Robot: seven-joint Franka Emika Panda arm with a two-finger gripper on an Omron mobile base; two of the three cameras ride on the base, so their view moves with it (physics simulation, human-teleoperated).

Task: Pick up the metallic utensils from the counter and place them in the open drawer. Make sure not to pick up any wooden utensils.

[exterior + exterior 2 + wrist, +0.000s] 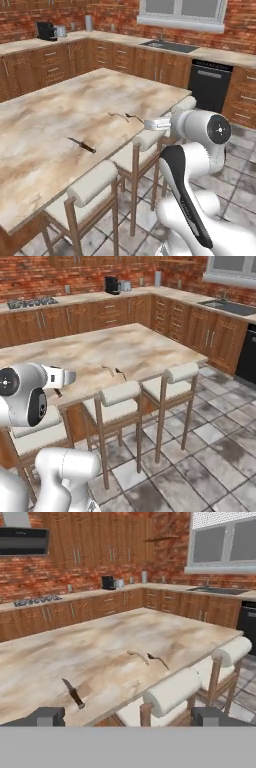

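Gripper [128, 716] spread wide, empty, above stools [172, 697], black-handled knife [73, 694] and two thin utensils [150, 658] well apart on marbled table [100, 647].

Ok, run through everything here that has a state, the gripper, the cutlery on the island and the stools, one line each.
gripper: open, jaws wide apart, holding nothing, back from the island.
knife: lying flat on the counter, untouched.
two slender utensils: lying flat side by side near the counter's stool-side edge, apart from the knife; material too small to tell.
stools: upright, pushed in against the counter.
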